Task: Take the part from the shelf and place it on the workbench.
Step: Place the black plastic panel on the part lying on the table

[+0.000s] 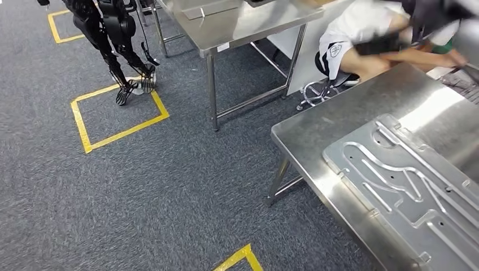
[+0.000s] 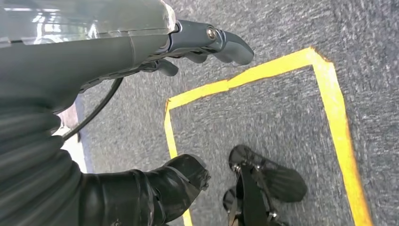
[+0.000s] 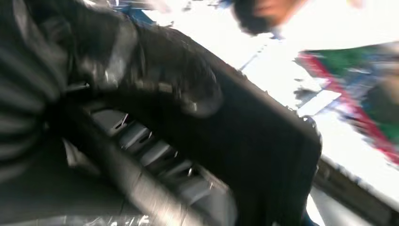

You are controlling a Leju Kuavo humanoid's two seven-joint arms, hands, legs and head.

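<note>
Evidently, the part [image 1: 406, 192], a flat stamped metal panel, was laid on the workbench [image 1: 316, 141], set back from its near corner, presumably so that the whole sheet was borne by the steel top. No hand was seen on it in the head view. The left hand [image 2: 207, 42] was hung over the carpet and a yellow taped square [image 2: 329, 94], fingers curled inward, nothing held. In the right wrist view the right hand [image 3: 155, 80] was blurred against a dark ribbed object; whether anything was gripped could not be told. A seated person [image 1: 373, 39] was cut off beyond the workbench's far edge.
</note>
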